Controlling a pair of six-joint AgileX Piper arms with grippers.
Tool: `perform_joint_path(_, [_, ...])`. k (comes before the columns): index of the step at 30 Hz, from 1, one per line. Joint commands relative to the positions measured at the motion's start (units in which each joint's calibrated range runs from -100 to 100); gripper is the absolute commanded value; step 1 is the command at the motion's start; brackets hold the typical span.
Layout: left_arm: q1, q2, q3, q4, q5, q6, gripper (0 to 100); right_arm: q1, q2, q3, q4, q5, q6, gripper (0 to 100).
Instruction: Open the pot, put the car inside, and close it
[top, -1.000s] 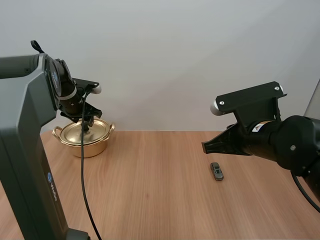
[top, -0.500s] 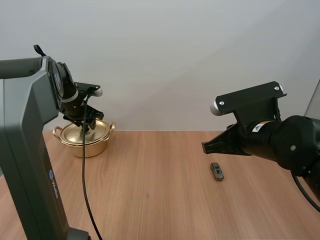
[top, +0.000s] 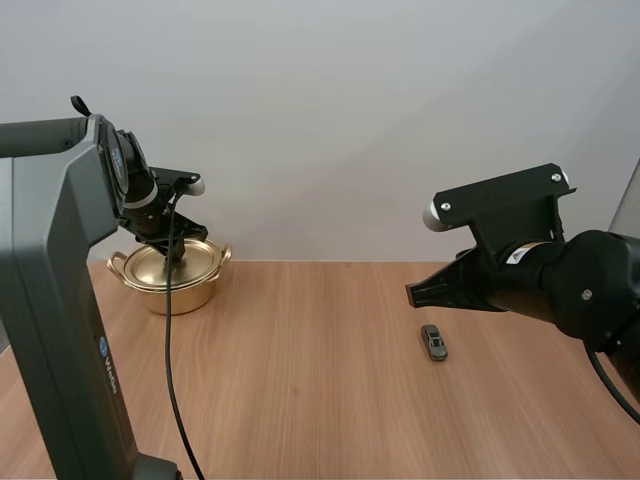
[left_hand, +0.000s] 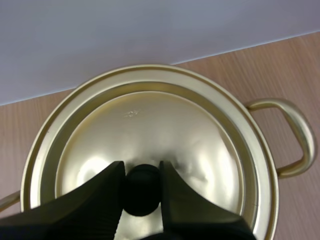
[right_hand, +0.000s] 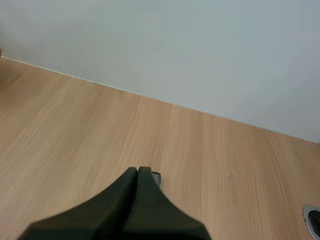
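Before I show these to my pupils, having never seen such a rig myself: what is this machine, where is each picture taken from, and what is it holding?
The machine is a two-armed robot working at a wooden table. The high view looks forward and down from behind the robot. The other two pictures come from cameras that ride on each arm's wrist, so the big dark fingers in them are that arm's own.

On the table, a golden pot with its lid on stands at the left, and a small grey toy car lies at the right.

The left gripper has its two black fingers pinching the lid's black knob. The right gripper holds nothing. Its fingers lie together as one dark wedge, and it hovers above the table near the car.
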Motion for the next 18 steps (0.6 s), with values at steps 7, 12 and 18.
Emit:
perform_joint_path(7, [0.18, -7.5, -3.4, -4.8, -0.7, -0.6, 0, -0.1, 6.2, 0.7, -0.4, -5.8, 0.7, 0])
perform_joint_path(12, [1.55, -20.0, -4.5, -13.6, -0.9, 0.3, 0, -0.1, 17.5, 0.1, -0.4, -11.7, 2.2, 0])
perform_joint_path(18, [4.41, -35.2, -4.5, -24.4, -1.3, 4.1, 0, -0.1, 30.2, -4.2, -0.4, -12.7, 3.1, 26])
